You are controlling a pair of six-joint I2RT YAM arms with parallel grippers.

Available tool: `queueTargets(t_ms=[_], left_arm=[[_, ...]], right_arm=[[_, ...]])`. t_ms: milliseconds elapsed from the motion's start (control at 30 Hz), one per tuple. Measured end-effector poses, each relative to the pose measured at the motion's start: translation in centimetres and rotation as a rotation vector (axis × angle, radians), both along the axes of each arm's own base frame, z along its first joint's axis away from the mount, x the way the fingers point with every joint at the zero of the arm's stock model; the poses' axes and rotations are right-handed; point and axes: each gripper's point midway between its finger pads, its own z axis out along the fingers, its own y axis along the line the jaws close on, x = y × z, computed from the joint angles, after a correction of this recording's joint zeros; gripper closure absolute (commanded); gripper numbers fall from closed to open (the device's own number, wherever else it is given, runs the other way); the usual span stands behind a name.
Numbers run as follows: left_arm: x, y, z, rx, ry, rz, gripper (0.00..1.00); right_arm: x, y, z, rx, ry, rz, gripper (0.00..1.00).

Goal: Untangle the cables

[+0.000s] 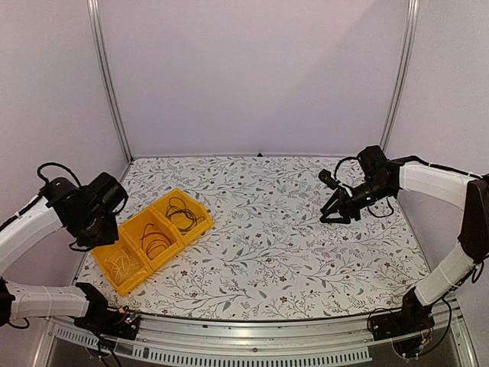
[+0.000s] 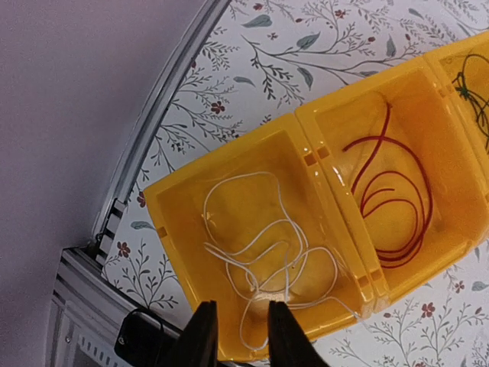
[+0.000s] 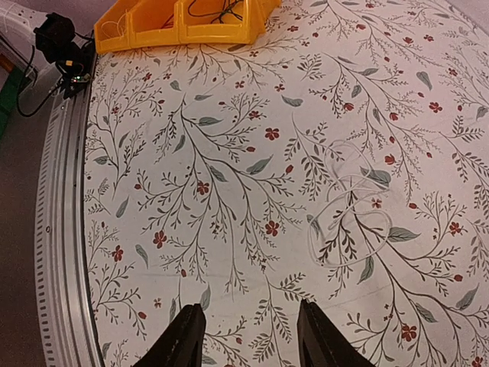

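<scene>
Thin sorted cables [image 2: 397,218] fill yellow plastic bins [image 2: 229,157] at the bench's [image 1: 290,245] left edge. The left claw [image 2: 241,310] and right claw [image 3: 250,307] gape empty; the right's next job, probably: the pale wire loop [image 3: 348,206].

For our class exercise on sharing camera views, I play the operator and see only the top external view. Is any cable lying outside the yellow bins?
Observer: Yes. The right wrist view shows a pale cable looped on the tablecloth, beyond the open right gripper and not touching it.
Operator: What colour is the cable in the middle bin?
Observer: It is a dark red cable, coiled alone in the middle bin.
Operator: Is the left gripper holding anything?
Observer: No. The left gripper is open and empty, over the white cable in the end bin.
</scene>
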Motion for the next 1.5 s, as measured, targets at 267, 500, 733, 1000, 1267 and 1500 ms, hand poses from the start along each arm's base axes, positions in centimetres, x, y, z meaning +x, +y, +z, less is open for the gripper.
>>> queueTargets(t_ms=[267,500,733,1000,1267,1500], left_arm=[[1.4,0.3,-1.6,-0.024,0.065,-0.03,0.56],[4.1,-3.4,0.1,-0.148,-0.021,-0.208,0.64],[9.3,-11.4,4.0,-0.272,-0.232,-0.486,0.64],[11.0,-25.3,2.4,-0.352,-0.298,-0.861,0.6],[10.0,-33.5,-4.8,-0.391,-0.22,-1.019,0.58],[7.6,-36.5,-8.0,-0.403,-0.192,-1.095,0.57]], right_arm=[[-0.1,0.1,0.1,0.008,-0.001,0.009,0.55],[0.4,-0.2,-0.1,-0.015,-0.009,-0.018,0.56],[3.0,-1.5,-2.7,-0.135,-0.009,-0.145,0.57],[5.7,-2.0,-5.0,-0.205,0.032,-0.243,0.51],[5.5,1.9,-7.3,-0.197,0.117,-0.157,0.5],[6.5,3.8,-9.2,-0.204,0.177,-0.144,0.53]])
